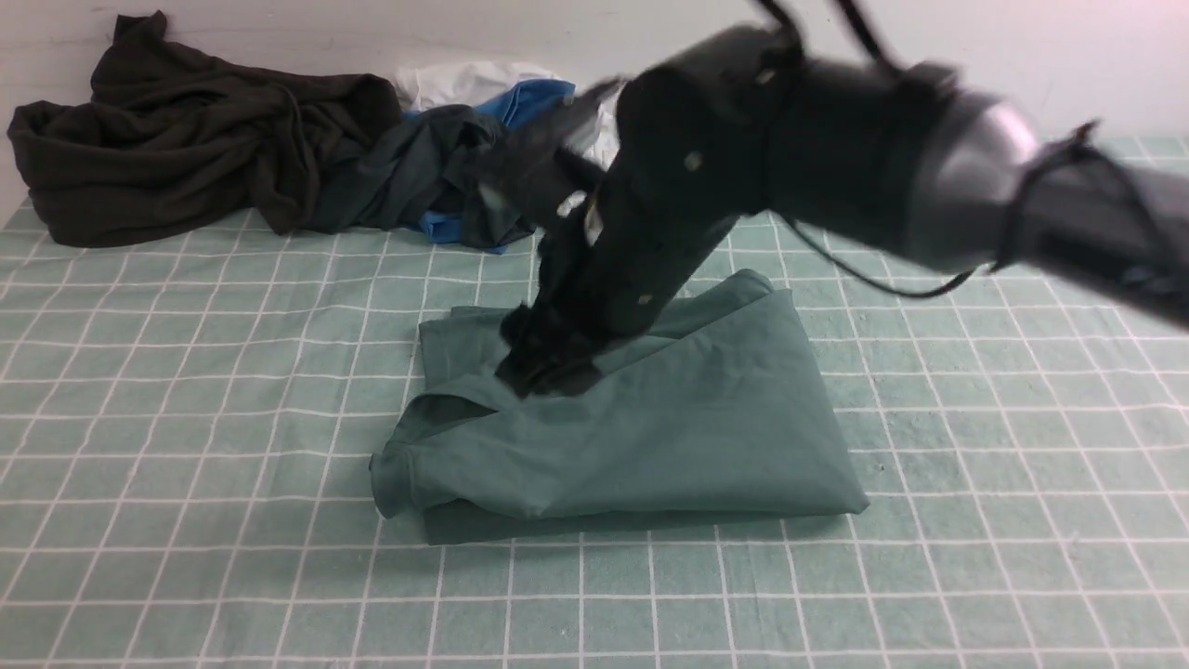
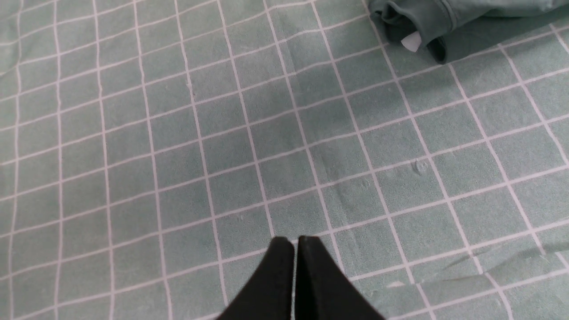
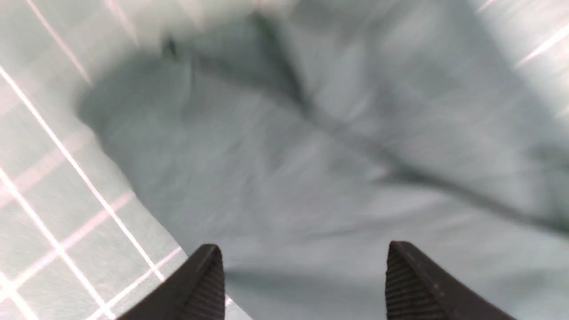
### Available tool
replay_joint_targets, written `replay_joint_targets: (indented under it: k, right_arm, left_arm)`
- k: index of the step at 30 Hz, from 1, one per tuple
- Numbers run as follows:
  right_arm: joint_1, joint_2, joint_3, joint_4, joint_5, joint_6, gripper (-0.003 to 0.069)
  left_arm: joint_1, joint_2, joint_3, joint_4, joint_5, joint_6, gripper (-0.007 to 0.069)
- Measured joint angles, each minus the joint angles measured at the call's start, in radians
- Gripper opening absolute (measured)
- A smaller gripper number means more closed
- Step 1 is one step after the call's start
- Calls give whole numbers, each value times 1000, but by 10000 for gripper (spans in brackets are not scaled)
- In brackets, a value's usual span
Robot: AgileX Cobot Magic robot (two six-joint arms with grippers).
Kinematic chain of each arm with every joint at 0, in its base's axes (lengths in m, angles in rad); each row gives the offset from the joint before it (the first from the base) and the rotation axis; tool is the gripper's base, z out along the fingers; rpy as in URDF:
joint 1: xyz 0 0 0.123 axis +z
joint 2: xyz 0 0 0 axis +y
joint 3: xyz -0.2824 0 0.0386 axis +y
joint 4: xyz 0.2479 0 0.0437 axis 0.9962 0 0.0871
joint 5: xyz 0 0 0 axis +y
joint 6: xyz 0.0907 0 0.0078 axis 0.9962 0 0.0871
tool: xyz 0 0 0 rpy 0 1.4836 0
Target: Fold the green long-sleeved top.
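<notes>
Top: the green long-sleeved cotton top (image 1: 641, 437) sits folded into a chunky bundle, centre of the front view, a bit below the middle.
Collar end: the left wrist view catches a corner of it with a small white tag (image 2: 411, 41), upper right of that frame.
Right gripper (image 1: 548, 367): black, comes in from the upper right and is in the air well above the top. Fingers (image 3: 200, 284) are spread wide over the fabric, nothing pinched. Blurry shot.
Left gripper (image 2: 295, 249): tips pressed together, empty, over bare cloth.
Surface: mint green tablecloth with a white grid (image 1: 186, 372).
Background: heap of dark, blue and white clothes (image 1: 279, 158), upper left.
</notes>
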Motion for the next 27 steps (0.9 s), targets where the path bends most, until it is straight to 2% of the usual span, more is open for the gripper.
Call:
replay_joint_targets:
  k: [3,8,9,12,14,16,18,22,27]
  right_arm:
    - [-48,-188,93,0,-19,0,402]
    - [-123,-513,412,47,-175,0,290]
    - [-125,-513,412,47,-175,0,285]
    - [-137,-726,634,69,-300,0,168]
    - [-138,-788,696,70,-332,0,123]
    - [-138,-901,801,73,-385,0,38]
    - [-138,-980,866,74,-425,0,3]
    - [-138,-1096,962,76,-492,0,-11]
    - [-138,-1185,1003,73,-486,0,-13]
  left_arm:
    - [0,0,0,1,0,-1,-3]
    - [0,0,0,1,0,-1,-3]
    - [0,0,0,1,0,-1,-3]
    - [0,0,0,1,0,-1,-3]
    - [0,0,0,1,0,-1,-3]
    - [0,0,0,1,0,-1,-3]
    - [0,0,0,1,0,-1,-3]
    - [0,0,0,1,0,-1,-3]
    - [0,0,0,1,0,-1,-3]
